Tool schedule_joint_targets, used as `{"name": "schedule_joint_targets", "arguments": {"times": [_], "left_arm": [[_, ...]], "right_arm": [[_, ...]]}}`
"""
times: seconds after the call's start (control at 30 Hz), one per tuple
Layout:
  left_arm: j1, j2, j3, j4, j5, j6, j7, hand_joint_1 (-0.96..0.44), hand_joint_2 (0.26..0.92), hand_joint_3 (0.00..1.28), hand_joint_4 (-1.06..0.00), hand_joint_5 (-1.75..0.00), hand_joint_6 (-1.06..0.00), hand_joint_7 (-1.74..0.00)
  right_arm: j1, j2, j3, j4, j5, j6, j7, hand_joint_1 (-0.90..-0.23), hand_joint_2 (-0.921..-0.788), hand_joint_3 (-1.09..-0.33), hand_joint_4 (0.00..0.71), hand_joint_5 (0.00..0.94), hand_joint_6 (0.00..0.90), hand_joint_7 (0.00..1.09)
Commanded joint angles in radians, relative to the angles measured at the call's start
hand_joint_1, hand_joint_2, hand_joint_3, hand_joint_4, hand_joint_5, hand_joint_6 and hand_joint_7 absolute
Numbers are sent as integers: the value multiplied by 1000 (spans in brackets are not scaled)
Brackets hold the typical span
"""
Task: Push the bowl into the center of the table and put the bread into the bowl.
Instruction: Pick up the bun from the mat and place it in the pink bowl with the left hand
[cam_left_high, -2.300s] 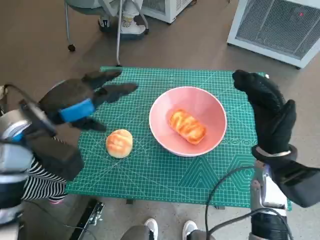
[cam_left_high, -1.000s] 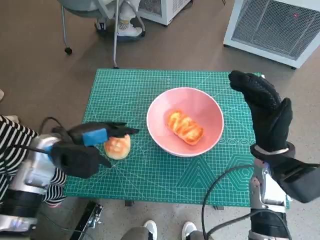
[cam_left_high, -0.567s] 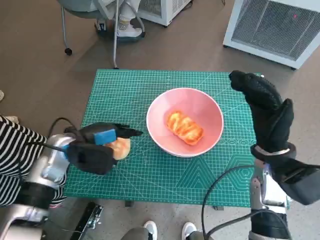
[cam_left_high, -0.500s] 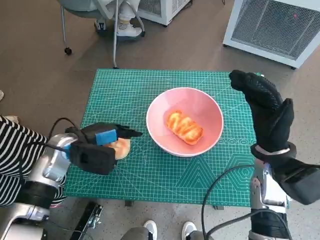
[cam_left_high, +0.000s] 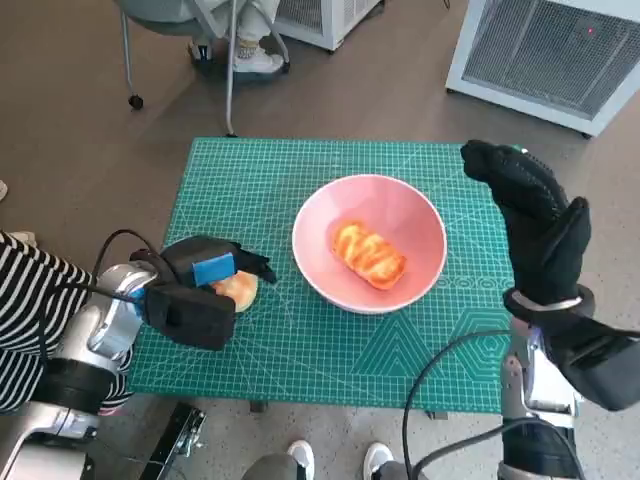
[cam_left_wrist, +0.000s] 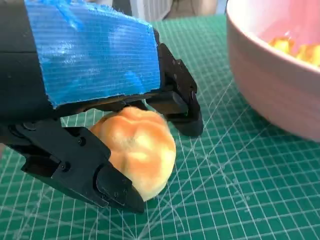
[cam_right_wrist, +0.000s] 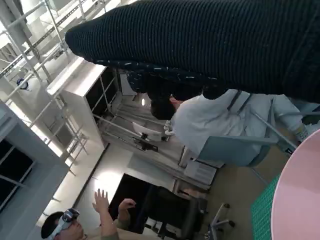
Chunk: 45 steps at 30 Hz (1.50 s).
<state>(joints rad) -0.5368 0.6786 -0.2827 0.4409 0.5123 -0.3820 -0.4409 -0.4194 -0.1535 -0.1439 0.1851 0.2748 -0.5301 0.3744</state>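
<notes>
now that the left hand (cam_left_high: 200, 290) has closed around the round bread (cam_left_wrist: 137, 150), at nine o'clock of the centred bowl (cam_left_high: 420, 215), lifting follows; the right hand (cam_left_high: 535, 215) stays raised, holding nothing.

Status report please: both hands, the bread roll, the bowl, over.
Left hand gripping round roll on the mat. Right hand raised beside the bowl, holding nothing. One bread already in the bowl. Nothing between roll and bowl.

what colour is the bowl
Pale pink; the bowl shows best in the head view.
</notes>
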Motion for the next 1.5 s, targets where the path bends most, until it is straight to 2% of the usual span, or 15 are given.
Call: {"name": "schedule_joint_targets", "arguments": {"times": [0.03, 0.43, 0.83, 1.17, 1.5], "left_arm": [[12, 27, 38, -57, -16, -11, 20, 3, 918, 78, -711, -1207, -587, -1130], [1, 44, 123, -182, -75, -1, 18, 3, 920, 82, -703, -1222, -582, -1137], [-84, 16, 185, -341, -128, 56, 2, 3, 920, 56, -725, -1130, -609, -1178], [-176, -103, 146, -389, -138, 77, 33, 2, 920, 77, -688, -1145, -595, -1219], [-248, -219, 66, -261, -113, 18, 60, 2, 921, 81, -698, -1124, -577, -1240]], "right_arm": [[17, 3, 0, 10, -6, 12, -11, -692, -921, -741, 208, 2, 120, 399], [15, 1, -4, 18, -2, 5, -8, -687, -921, -743, 207, 1, 120, 398], [7, -2, -11, 30, 9, 2, -1, -686, -921, -742, 207, 1, 120, 397], [8, 1, -12, 31, 8, -2, -3, -686, -921, -743, 205, 0, 120, 396], [17, 3, -10, 16, -4, -8, -14, -688, -921, -742, 206, 0, 120, 395]]}}
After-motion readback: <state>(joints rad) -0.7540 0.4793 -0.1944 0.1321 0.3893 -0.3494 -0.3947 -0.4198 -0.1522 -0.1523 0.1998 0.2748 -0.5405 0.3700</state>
